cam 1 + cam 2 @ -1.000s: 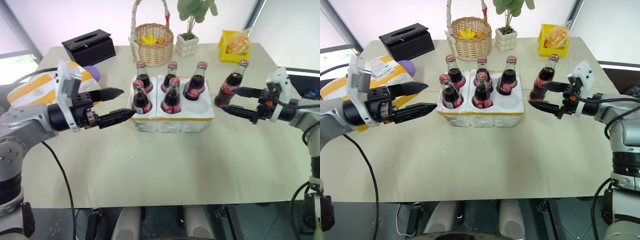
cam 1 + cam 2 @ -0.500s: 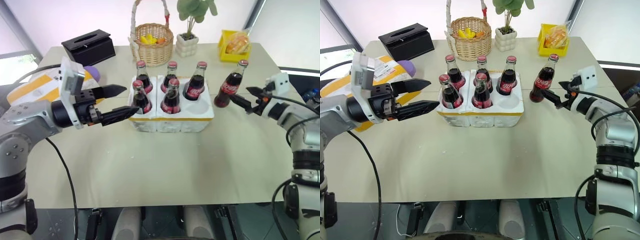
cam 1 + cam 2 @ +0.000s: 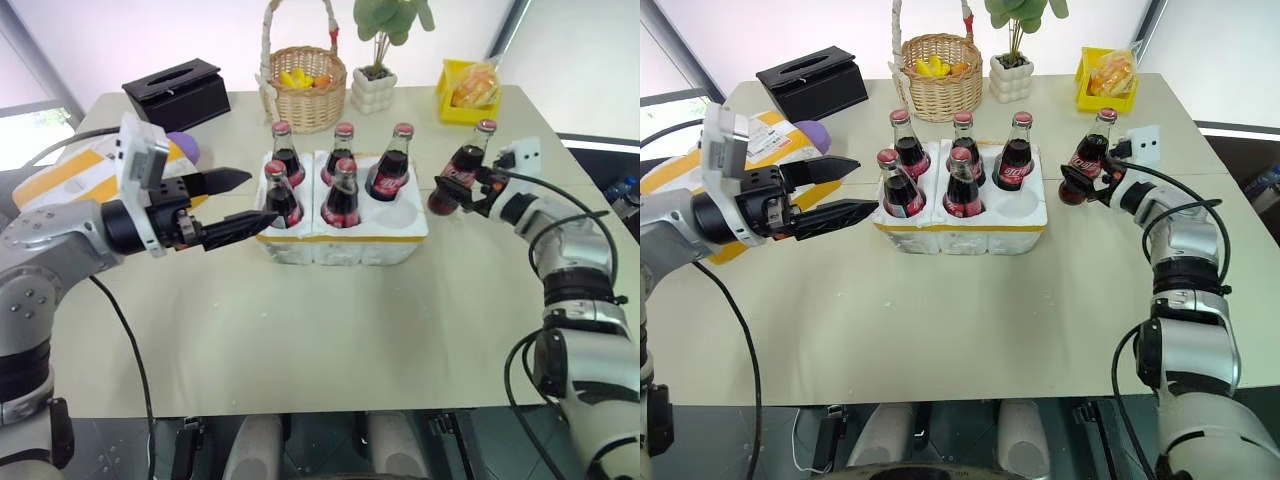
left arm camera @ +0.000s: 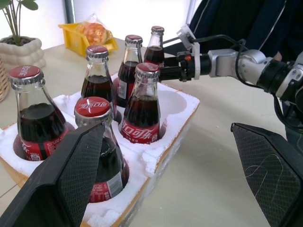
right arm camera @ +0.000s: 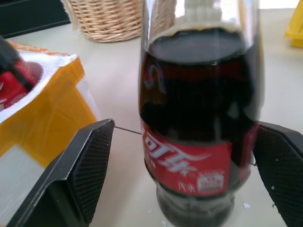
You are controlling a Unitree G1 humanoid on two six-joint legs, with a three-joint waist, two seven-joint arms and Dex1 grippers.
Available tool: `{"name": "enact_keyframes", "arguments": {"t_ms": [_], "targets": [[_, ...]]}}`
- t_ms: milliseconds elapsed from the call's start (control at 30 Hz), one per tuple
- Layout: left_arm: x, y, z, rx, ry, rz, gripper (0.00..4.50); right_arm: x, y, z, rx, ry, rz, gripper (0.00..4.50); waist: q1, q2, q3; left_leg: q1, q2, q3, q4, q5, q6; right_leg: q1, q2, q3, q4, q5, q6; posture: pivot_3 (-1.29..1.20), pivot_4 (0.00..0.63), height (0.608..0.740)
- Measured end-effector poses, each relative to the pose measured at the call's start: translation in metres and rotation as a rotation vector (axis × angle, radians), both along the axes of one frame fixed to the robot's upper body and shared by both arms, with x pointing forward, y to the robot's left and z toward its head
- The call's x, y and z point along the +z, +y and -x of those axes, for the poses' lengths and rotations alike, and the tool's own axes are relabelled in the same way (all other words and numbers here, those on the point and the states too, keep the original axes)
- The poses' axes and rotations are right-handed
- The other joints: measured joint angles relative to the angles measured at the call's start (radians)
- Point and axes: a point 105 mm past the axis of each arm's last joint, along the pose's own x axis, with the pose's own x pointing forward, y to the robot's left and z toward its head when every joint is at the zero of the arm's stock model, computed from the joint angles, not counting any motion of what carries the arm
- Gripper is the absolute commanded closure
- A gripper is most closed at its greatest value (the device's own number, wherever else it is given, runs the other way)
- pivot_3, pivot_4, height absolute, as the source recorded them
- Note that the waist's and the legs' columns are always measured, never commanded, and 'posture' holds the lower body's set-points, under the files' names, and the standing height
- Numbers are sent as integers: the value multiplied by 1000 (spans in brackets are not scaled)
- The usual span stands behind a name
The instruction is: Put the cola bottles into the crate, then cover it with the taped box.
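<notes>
The crate [image 3: 345,240], a low white foam block with a yellow band, stands mid-table with five cola bottles [image 3: 342,195] upright in its wells; its front right well [image 3: 402,213] is empty. A sixth cola bottle [image 3: 462,170] stands on the table just right of the crate. My right gripper [image 3: 455,190] is open around that bottle's lower body, one finger [image 5: 87,165] on each side, label facing the wrist camera. My left gripper [image 3: 240,198] hangs open, level, just left of the crate. The taped box [image 3: 765,140] lies at the far left behind my left arm.
Along the far edge stand a black tissue box [image 3: 178,92], a wicker basket [image 3: 305,85], a potted plant [image 3: 374,88] and a yellow bin of snacks [image 3: 470,92]. A purple object [image 3: 186,148] lies beside the taped box. Bare tabletop stretches in front of the crate.
My right arm has stretched out toward the loose bottle, and its open fingers now stand on both sides of it. The left arm, the crate and the bottles stay put.
</notes>
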Motion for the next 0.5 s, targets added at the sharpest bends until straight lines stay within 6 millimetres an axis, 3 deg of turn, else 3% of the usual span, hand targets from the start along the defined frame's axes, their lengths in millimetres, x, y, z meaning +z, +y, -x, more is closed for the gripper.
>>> {"name": "enact_keyframes", "arguments": {"t_ms": [67, 133, 200, 500], "targets": [[0, 0, 0, 3, -2, -1, 0, -1, 1, -3, -7, 1, 2, 264, 0, 0, 0, 0, 0, 0, 0, 0, 0, 0, 0, 0, 0, 0, 0, 0, 150, 740], [0, 0, 0, 5, -2, -1, 0, -3, 1, -4, -14, 1, 1, 848, 0, 0, 0, 0, 0, 0, 0, 0, 0, 0, 0, 0, 0, 1, 2, 0, 150, 740], [0, 0, 0, 7, -1, -1, 0, -4, 1, -6, -16, 0, 2, 1729, -2, 0, 0, 0, 0, 0, 0, 0, 0, 0, 0, 0, 0, 1, 2, 0, 150, 740], [0, 1, 0, 14, 2, 1, 0, -2, 3, -3, 28, 7, 0, 1714, -17, 1, 0, 0, 0, 0, -1, 0, 0, 0, 0, 0, 0, 1, 2, 0, 150, 740]]}}
